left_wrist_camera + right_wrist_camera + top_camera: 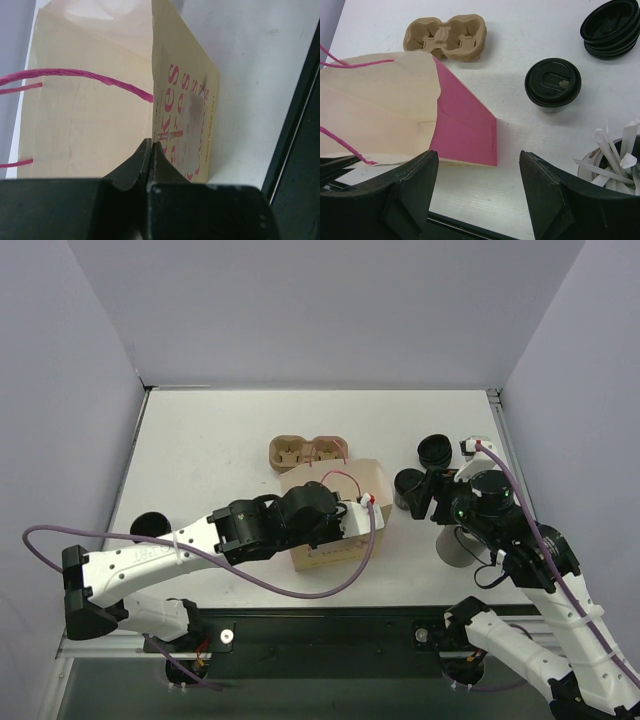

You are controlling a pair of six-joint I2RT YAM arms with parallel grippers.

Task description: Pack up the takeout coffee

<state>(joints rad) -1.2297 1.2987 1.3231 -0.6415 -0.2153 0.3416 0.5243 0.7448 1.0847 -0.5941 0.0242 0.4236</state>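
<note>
Bag-opening step: left gripper [151, 145] clenched on the paper bag [90, 115] wall edge, right gripper [475, 162] released and empty, lidded coffee cup [552, 82] standing unpacked on the table [520, 30] beside the bag; next move probably calls for an upright grasp of that cup.

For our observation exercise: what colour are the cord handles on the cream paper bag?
The cord handles are magenta, clearest in the left wrist view.

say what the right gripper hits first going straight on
Likely the paper bag, whose pink side sits ahead of the open right gripper; depth is unclear, so maybe the table first.
</note>
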